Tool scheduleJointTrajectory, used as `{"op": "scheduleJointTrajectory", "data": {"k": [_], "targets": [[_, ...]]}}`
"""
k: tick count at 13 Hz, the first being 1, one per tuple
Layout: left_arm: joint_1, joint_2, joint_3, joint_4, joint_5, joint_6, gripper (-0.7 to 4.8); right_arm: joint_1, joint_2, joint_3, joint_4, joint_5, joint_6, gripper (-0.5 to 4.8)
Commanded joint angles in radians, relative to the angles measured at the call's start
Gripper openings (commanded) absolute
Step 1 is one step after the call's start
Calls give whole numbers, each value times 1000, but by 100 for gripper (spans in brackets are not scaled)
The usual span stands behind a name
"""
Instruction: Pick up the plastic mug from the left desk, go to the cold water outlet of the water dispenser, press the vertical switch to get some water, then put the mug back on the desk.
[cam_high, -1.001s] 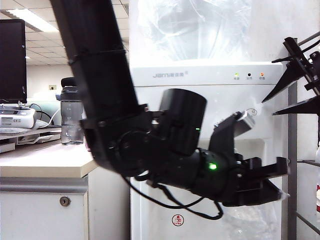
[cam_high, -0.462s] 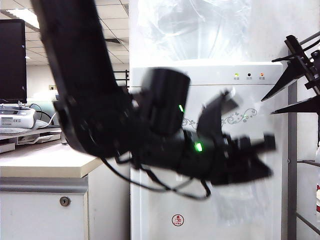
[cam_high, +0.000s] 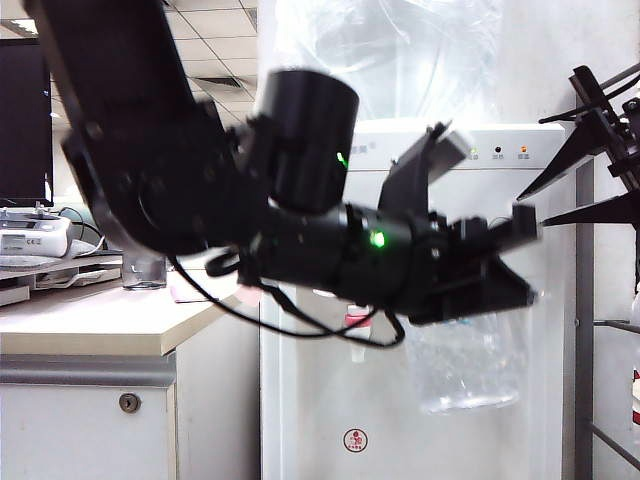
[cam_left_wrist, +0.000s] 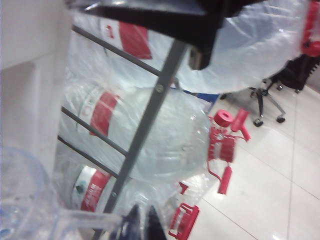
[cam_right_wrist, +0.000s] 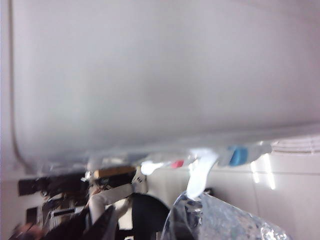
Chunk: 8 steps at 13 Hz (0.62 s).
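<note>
In the exterior view my left gripper (cam_high: 520, 290) reaches across the front of the water dispenser (cam_high: 310, 420). It is shut on the handle of the plastic mug (cam_high: 468, 362), which hangs clear below it. In the left wrist view the dark fingertips (cam_left_wrist: 136, 226) pinch the handle beside the mug's wall (cam_left_wrist: 22, 197). My right gripper (cam_high: 533, 212) is partly open at the far right, above the mug. The right wrist view shows the cold water outlet's blue collar (cam_right_wrist: 239, 155). A white part (cam_right_wrist: 200, 176) beside it points at the mug's rim (cam_right_wrist: 225, 220); whether it is the vertical switch I cannot tell.
The left desk (cam_high: 90, 320) stands left of the dispenser with a bottle (cam_high: 145, 270) half hidden behind my arm. A red-collared tap (cam_high: 357, 320) peeks under the arm. A metal rack (cam_left_wrist: 150, 115) of big water bottles with red caps (cam_left_wrist: 222, 145) stands to the right.
My left arm has lifted and drawn a little left, raising the mug in front of the dispenser. The right gripper has stayed in place, partly open.
</note>
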Motion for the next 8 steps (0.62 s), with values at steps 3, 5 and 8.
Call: {"op": "scheduleJointTrajectory", "data": {"k": [3, 5, 8], "targets": [[-1, -92, -24, 75, -4, 23, -6, 1, -4, 4, -36, -19, 0, 143], [-1, -110, -45, 77, -5, 23, -6, 1, -4, 4, -38, -19, 0, 143], [0, -148, -82, 77, -9, 27, -6, 1, -3, 4, -59, -19, -2, 143]]}}
